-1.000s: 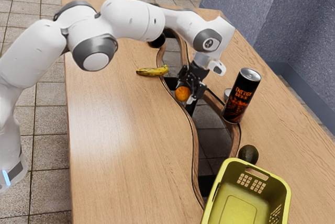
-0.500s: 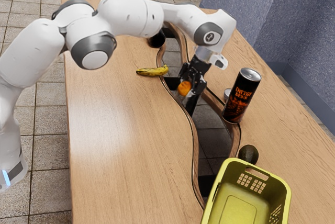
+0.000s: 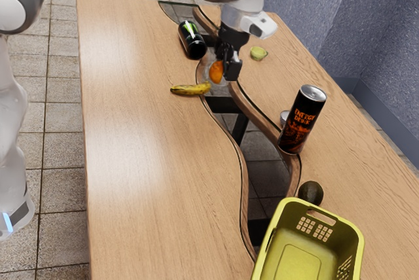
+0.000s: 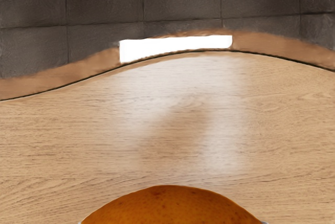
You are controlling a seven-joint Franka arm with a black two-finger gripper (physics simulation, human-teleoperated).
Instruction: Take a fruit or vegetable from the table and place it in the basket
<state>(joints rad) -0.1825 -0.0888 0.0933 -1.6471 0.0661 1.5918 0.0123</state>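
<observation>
One upright black can (image 3: 303, 118), lettered "ENERGY DRINK", on the wooden tabletop (image 3: 150, 162). One orange (image 3: 216, 72), grasped in the pincer (image 3: 223, 72) above the tabletop, well apart from the basket (image 3: 301, 260).

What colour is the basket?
Yellow-green; the basket shows best in the exterior view.

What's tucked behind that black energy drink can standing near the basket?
Behind the can, a small silvery thing peeks out in the exterior view. The can covers the rest, so I can't tell what it is.
</observation>
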